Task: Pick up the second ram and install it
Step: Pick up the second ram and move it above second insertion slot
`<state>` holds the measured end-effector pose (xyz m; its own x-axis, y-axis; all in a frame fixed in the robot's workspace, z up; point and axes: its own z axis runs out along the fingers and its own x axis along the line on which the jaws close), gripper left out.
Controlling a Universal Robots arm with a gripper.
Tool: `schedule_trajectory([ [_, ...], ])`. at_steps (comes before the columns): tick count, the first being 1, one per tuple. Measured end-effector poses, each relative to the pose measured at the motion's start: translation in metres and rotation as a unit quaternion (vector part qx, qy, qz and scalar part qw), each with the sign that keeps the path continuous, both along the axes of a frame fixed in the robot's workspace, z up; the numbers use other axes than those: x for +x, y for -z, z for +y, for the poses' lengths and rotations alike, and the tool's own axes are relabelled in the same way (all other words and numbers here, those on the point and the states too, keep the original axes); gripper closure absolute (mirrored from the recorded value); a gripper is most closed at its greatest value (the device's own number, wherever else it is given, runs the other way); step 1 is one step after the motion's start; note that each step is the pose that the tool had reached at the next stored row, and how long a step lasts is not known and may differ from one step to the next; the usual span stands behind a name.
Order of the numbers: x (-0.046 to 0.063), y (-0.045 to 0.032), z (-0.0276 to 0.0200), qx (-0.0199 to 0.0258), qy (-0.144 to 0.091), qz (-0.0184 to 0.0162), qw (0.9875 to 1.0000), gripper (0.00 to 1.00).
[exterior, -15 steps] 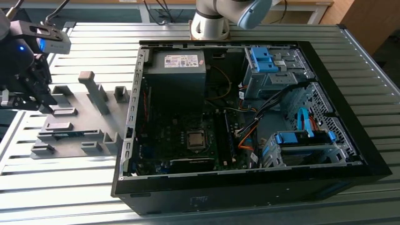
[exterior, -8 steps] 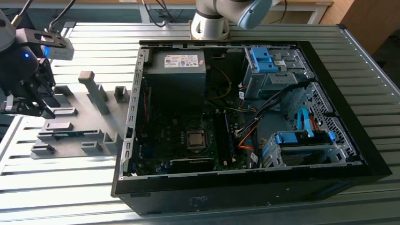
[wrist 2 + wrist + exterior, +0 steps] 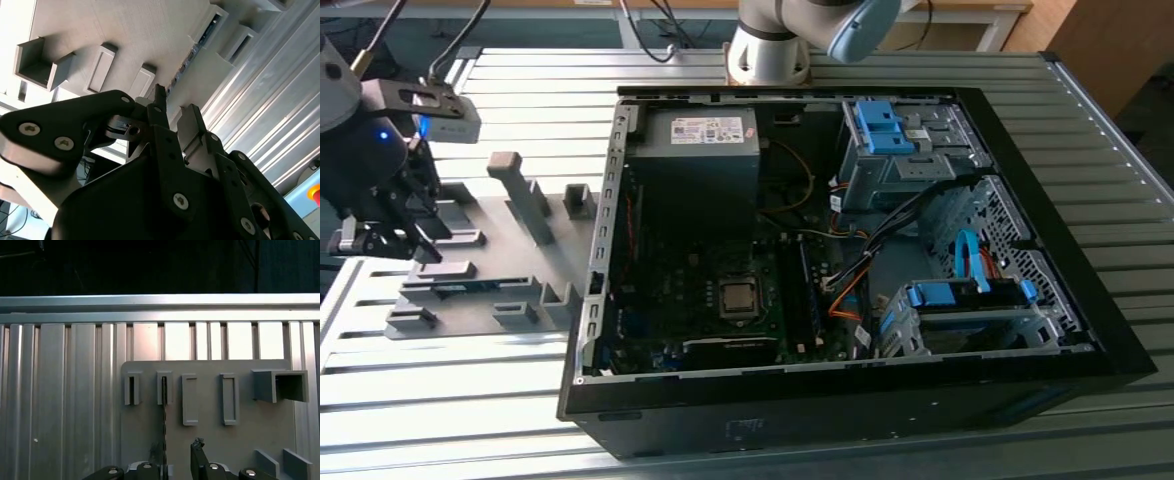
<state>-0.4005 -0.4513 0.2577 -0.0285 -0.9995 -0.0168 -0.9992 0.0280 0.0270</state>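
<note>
End effector (image 3: 411, 243) hangs over the grey holder plate (image 3: 520, 300) at the exterior view's left, second ram (image 3: 460, 287) close by it on edge; in the second wrist view the fingers (image 3: 192, 125) stand parted with the ram (image 3: 189, 56) meeting one tip; in the first wrist view its thin edge (image 3: 164, 410) runs in beside one finger.

Light is glaring off the ribbed metal table (image 3: 454, 400) in the exterior view and washing its slats near white in the second wrist view, the computer case (image 3: 787, 420) is sitting dim inside, and the grey holder plate (image 3: 250, 425) is taking soft shadows in the first wrist view.
</note>
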Motion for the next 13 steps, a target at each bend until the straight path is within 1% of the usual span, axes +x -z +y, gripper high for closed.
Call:
schedule_trajectory([
  [9,-0.001,0.0160,-0.0024,0.0000,0.000,-0.0001,1.0000,0.63],
  [13,-0.001,0.0213,-0.0030,0.0000,0.000,-0.0001,1.0000,0.63],
])
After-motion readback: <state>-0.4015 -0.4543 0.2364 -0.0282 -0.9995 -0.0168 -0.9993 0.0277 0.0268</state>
